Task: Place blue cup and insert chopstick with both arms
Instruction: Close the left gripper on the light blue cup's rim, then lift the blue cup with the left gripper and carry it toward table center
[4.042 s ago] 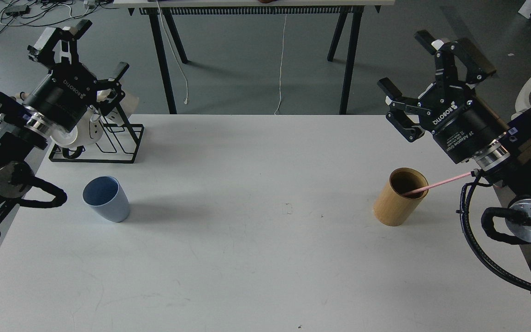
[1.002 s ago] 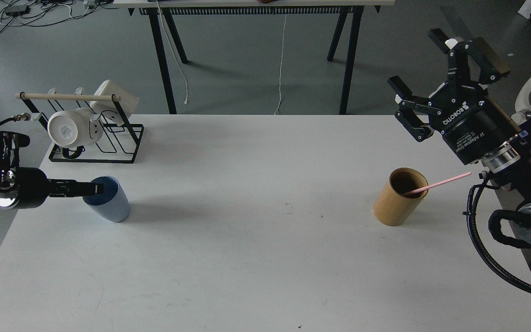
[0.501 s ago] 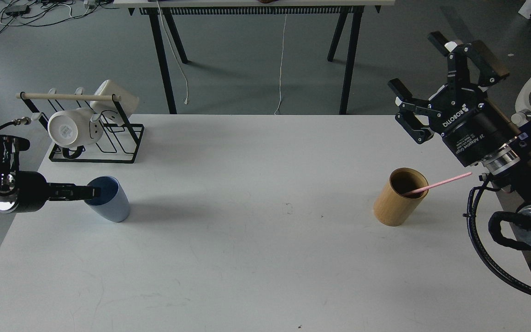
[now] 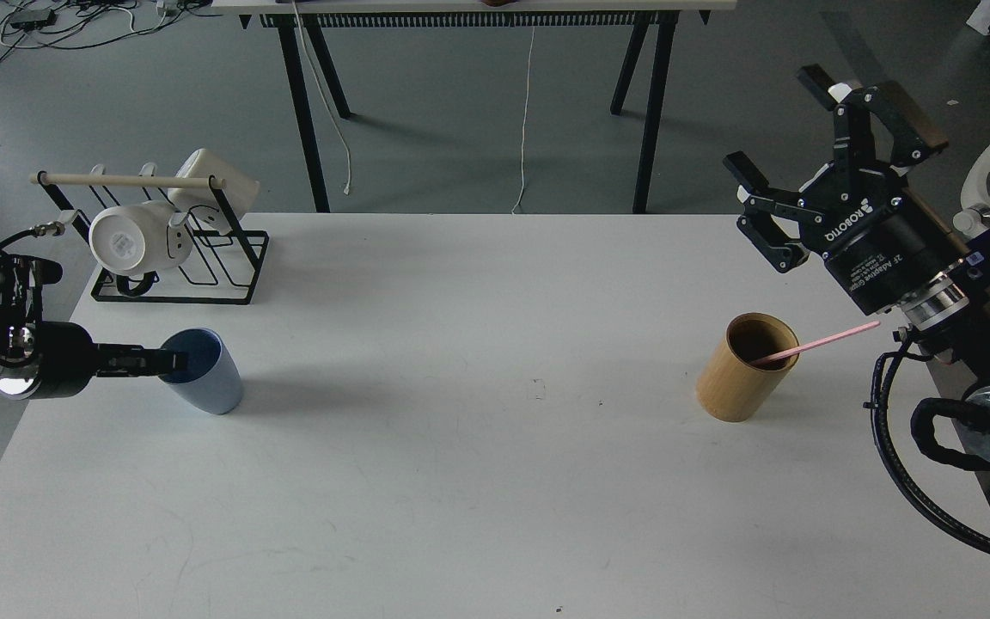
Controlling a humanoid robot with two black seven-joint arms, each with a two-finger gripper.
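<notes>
From the head view, the left tool [image 4: 170,362] points steeply down at the rim of the blue cup [image 4: 201,371] on the white surface [image 4: 495,481]; seen edge-on, its opening cannot be told. The right tool [image 4: 791,159] hangs wide open and empty above the bamboo holder [image 4: 740,370], where the pink chopstick [image 4: 821,342] leans ready for picking.

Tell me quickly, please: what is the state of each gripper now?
Left gripper: at the blue cup's rim, seen edge-on; open or closed cannot be told.
Right gripper: open, holding nothing.
</notes>
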